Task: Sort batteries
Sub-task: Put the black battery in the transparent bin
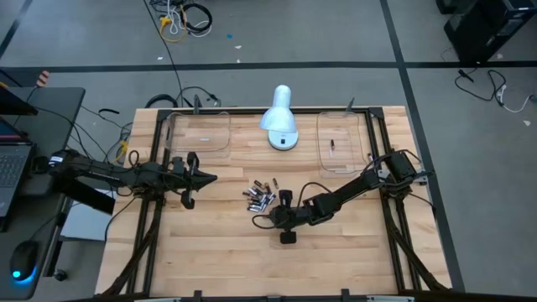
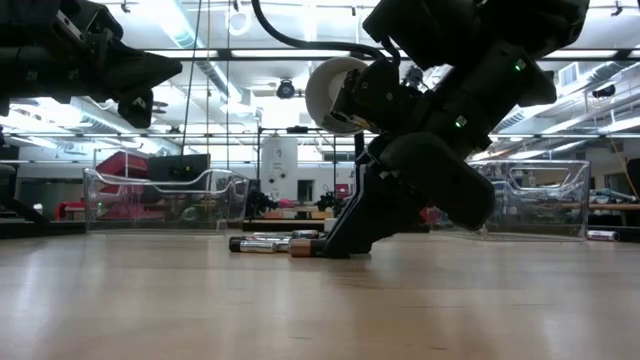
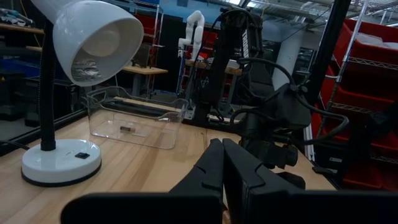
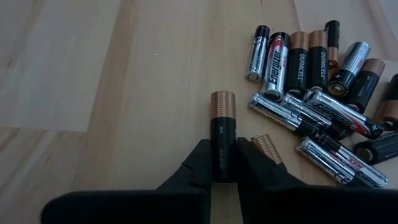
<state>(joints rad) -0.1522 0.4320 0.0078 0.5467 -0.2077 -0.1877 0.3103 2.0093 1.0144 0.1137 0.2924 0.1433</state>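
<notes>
One copper-topped black battery (image 4: 222, 134), marked AA, clamped between the two dark fingers of the right end effector (image 4: 222, 163), lying flat on the counter (image 1: 218, 252) at the edge of the pile. Roughly a dozen more batteries (image 1: 261, 195) heaped just beside it near the counter's middle: some silver with black and red print, some black with coppery ends, several touching or overlapping, one coppery cap (image 4: 267, 147) showing right against a finger. Same heap seen low across the counter as a short row of cylinders (image 2: 270, 242) lying on their sides in front of the right arm.

Right end effector (image 1: 270, 214) down at the counter beside the pile, arm stretching back toward the right edge. Left end effector (image 1: 205, 178) well apart from the pile on the left side, raised off the surface, fingers (image 3: 214, 165) pressed together with nothing between them.

White desk lamp (image 1: 279, 120) standing at the far middle of the counter, round base (image 3: 61, 165) resting on the wood. Two clear plastic trays at the far edge, one left (image 1: 200, 134), one right (image 1: 342, 141), lamp between them; small dark object (image 1: 332, 146) lying in the right tray, too small to identify.

Counter of pale wooden planks in a dark frame. Grey floor around, cables (image 1: 183, 18) lying on it; laptop (image 1: 12, 168) and mouse (image 1: 25, 258) on a side desk at left. Shelving and red bins (image 3: 373, 56) in the room behind.
</notes>
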